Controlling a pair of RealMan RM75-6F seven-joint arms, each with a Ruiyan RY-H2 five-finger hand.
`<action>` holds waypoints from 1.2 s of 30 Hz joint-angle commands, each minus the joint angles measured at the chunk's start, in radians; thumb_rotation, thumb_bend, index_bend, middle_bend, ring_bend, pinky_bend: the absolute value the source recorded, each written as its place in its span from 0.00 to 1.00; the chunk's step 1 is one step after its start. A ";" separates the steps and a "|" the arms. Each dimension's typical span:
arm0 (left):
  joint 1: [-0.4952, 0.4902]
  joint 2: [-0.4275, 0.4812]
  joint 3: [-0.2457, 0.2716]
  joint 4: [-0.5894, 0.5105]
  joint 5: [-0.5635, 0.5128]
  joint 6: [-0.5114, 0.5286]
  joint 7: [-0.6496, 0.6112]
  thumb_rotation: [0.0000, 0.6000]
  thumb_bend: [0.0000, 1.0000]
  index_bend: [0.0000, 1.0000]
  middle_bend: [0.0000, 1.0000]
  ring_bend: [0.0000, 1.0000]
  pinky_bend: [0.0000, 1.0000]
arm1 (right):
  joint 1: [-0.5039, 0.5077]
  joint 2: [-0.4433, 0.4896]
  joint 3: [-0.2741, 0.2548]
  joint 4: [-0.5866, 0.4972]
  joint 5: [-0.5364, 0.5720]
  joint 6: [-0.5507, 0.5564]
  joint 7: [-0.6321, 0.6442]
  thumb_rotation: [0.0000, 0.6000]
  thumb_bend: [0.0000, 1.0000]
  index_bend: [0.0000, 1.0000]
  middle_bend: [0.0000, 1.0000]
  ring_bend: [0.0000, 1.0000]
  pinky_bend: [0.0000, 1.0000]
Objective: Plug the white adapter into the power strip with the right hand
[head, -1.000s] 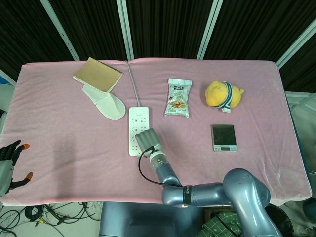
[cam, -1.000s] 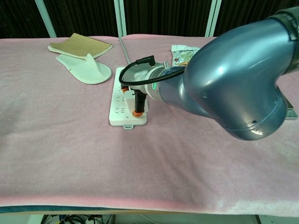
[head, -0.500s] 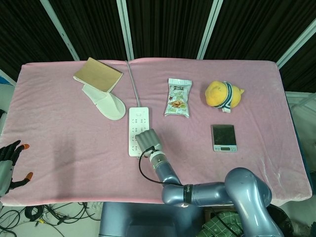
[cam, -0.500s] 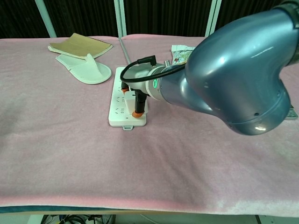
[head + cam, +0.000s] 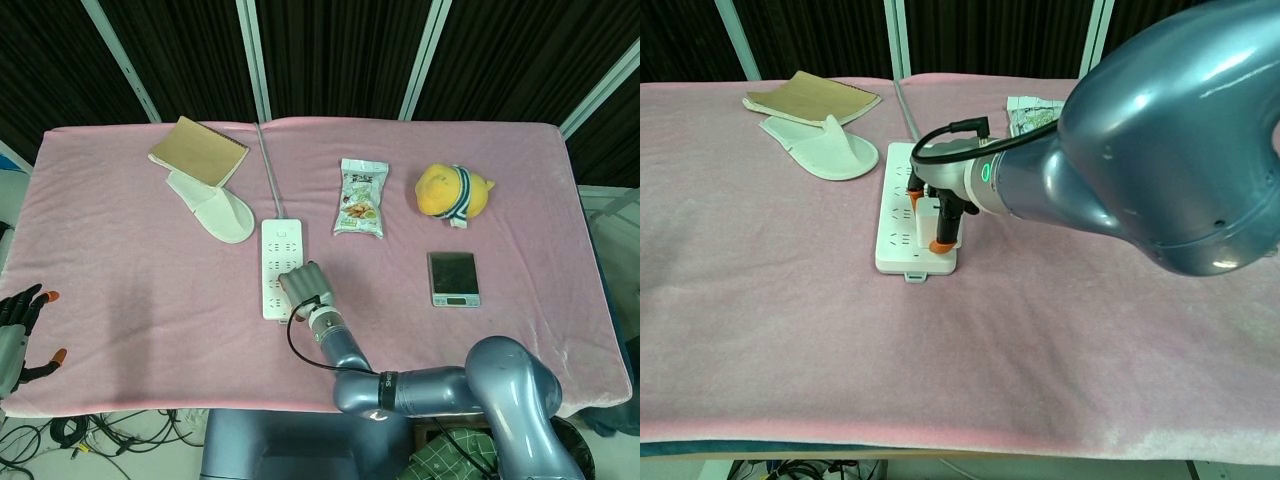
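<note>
Chest view: white adapter [image 5: 927, 215] is sitting over the power strip [image 5: 902, 214], near its front end, with the right hand [image 5: 938, 205] opening its fingers around it. Opening fully and drawing the hand away is looking wisest. Left hand [image 5: 18, 330], fingers apart, is idling.

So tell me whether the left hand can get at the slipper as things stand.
Probably yes: the left hand idles open at the table's near-left edge, with bare cloth between it and the slipper.
</note>
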State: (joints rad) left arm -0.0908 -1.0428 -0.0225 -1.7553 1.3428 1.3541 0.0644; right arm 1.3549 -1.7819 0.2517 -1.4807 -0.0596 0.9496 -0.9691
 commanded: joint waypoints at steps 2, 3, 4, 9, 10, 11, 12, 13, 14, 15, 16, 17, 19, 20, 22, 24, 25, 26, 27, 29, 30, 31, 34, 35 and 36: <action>0.000 0.000 0.000 0.000 -0.001 0.000 0.000 1.00 0.28 0.11 0.02 0.00 0.00 | -0.005 0.004 0.003 -0.007 -0.014 0.012 0.014 1.00 0.34 0.38 0.23 0.36 0.30; 0.000 0.000 0.000 0.000 -0.001 0.000 0.001 1.00 0.28 0.11 0.02 0.00 0.00 | -0.007 0.005 0.004 -0.009 -0.018 0.015 0.018 1.00 0.33 0.38 0.23 0.35 0.30; 0.000 0.000 0.000 0.000 -0.001 0.000 0.001 1.00 0.28 0.11 0.02 0.00 0.00 | -0.008 0.005 0.005 -0.012 -0.022 0.018 0.022 1.00 0.33 0.38 0.23 0.35 0.30; 0.000 0.001 0.000 -0.001 -0.003 -0.002 0.002 1.00 0.28 0.11 0.02 0.00 0.00 | -0.012 0.017 0.013 -0.033 -0.033 0.034 0.033 1.00 0.31 0.38 0.23 0.35 0.30; -0.001 0.001 0.000 -0.001 -0.002 -0.002 0.002 1.00 0.28 0.11 0.02 0.00 0.00 | -0.013 0.019 0.015 -0.037 -0.036 0.037 0.036 1.00 0.31 0.38 0.22 0.35 0.30; 0.000 0.001 0.001 -0.001 -0.002 -0.002 0.002 1.00 0.28 0.11 0.02 0.00 0.00 | -0.015 0.021 0.018 -0.041 -0.040 0.041 0.041 1.00 0.30 0.38 0.22 0.35 0.30; 0.000 0.001 0.001 -0.001 -0.002 -0.002 0.002 1.00 0.28 0.11 0.02 0.00 0.00 | -0.017 0.024 0.021 -0.045 -0.046 0.044 0.047 1.00 0.30 0.38 0.22 0.34 0.30; -0.001 0.001 0.001 -0.001 -0.002 -0.002 0.002 1.00 0.28 0.11 0.02 0.00 0.00 | -0.019 0.026 0.023 -0.049 -0.049 0.045 0.051 1.00 0.30 0.37 0.22 0.34 0.30; -0.001 0.001 0.001 -0.001 -0.003 -0.003 0.002 1.00 0.28 0.11 0.02 0.00 0.00 | -0.020 0.029 0.025 -0.053 -0.051 0.046 0.054 1.00 0.29 0.37 0.22 0.34 0.30; -0.001 0.001 0.001 -0.001 -0.003 -0.003 0.002 1.00 0.28 0.11 0.02 0.00 0.00 | -0.021 0.032 0.026 -0.056 -0.053 0.048 0.057 1.00 0.29 0.37 0.21 0.33 0.30; -0.001 0.002 0.001 -0.002 -0.003 -0.004 0.002 1.00 0.28 0.11 0.02 0.00 0.00 | -0.022 0.035 0.028 -0.059 -0.055 0.051 0.058 1.00 0.29 0.37 0.21 0.33 0.30; -0.001 0.002 0.001 -0.002 -0.004 -0.005 0.001 1.00 0.28 0.11 0.02 0.00 0.00 | -0.024 0.043 0.033 -0.068 -0.056 0.057 0.063 1.00 0.29 0.37 0.21 0.33 0.30; -0.001 0.003 0.001 -0.003 -0.006 -0.006 0.000 1.00 0.28 0.11 0.02 0.00 0.00 | -0.028 0.056 0.040 -0.084 -0.056 0.063 0.069 1.00 0.28 0.37 0.21 0.33 0.29; -0.001 0.003 0.001 -0.003 -0.006 -0.007 0.000 1.00 0.28 0.11 0.02 0.00 0.00 | -0.030 0.064 0.044 -0.092 -0.055 0.066 0.073 1.00 0.28 0.37 0.21 0.33 0.29; -0.002 0.004 0.001 -0.004 -0.008 -0.008 0.002 1.00 0.28 0.11 0.02 0.00 0.00 | -0.038 0.085 0.054 -0.113 -0.058 0.071 0.086 1.00 0.28 0.37 0.21 0.33 0.29; -0.002 0.003 0.001 -0.004 -0.008 -0.008 0.005 1.00 0.28 0.11 0.02 0.00 0.00 | -0.047 0.109 0.064 -0.134 -0.062 0.073 0.102 1.00 0.28 0.37 0.21 0.33 0.29; -0.002 0.003 0.001 -0.005 -0.008 -0.008 0.006 1.00 0.28 0.11 0.02 0.00 0.00 | -0.052 0.120 0.069 -0.143 -0.063 0.073 0.109 1.00 0.28 0.37 0.21 0.33 0.29; -0.002 0.003 0.001 -0.005 -0.008 -0.007 0.006 1.00 0.28 0.11 0.02 0.00 0.00 | -0.057 0.132 0.073 -0.153 -0.065 0.074 0.117 1.00 0.28 0.37 0.21 0.33 0.29; -0.002 0.003 0.001 -0.006 -0.009 -0.006 0.006 1.00 0.28 0.11 0.02 0.00 0.00 | -0.063 0.147 0.076 -0.164 -0.069 0.074 0.126 1.00 0.28 0.37 0.21 0.33 0.29; -0.001 0.003 0.000 -0.006 -0.009 -0.006 0.004 1.00 0.28 0.11 0.02 0.00 0.00 | -0.084 0.184 0.081 -0.193 -0.084 0.080 0.151 1.00 0.28 0.37 0.21 0.33 0.29; -0.001 0.003 0.000 -0.006 -0.009 -0.005 0.004 1.00 0.28 0.11 0.02 0.00 0.00 | -0.096 0.203 0.082 -0.207 -0.092 0.081 0.163 1.00 0.28 0.37 0.21 0.33 0.29; -0.001 0.003 0.000 -0.005 -0.009 -0.005 0.004 1.00 0.28 0.11 0.02 0.00 0.00 | -0.114 0.232 0.081 -0.229 -0.105 0.083 0.181 1.00 0.28 0.37 0.21 0.33 0.29; -0.001 0.003 -0.001 -0.005 -0.009 -0.004 0.004 1.00 0.28 0.11 0.02 0.00 0.00 | -0.172 0.318 0.065 -0.294 -0.158 0.097 0.227 1.00 0.27 0.36 0.20 0.32 0.28; -0.001 0.003 0.000 -0.005 -0.009 -0.003 0.005 1.00 0.28 0.11 0.02 0.00 0.00 | -0.194 0.347 0.059 -0.316 -0.180 0.103 0.244 1.00 0.27 0.36 0.20 0.32 0.28; 0.000 0.002 0.000 -0.005 -0.008 -0.002 0.006 1.00 0.28 0.11 0.02 0.00 0.00 | -0.218 0.377 0.051 -0.339 -0.205 0.109 0.263 1.00 0.26 0.35 0.20 0.31 0.27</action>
State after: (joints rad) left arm -0.0912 -1.0405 -0.0229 -1.7600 1.3347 1.3518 0.0707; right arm 1.1941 -1.4734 0.3192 -1.7614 -0.2078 1.0420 -0.7545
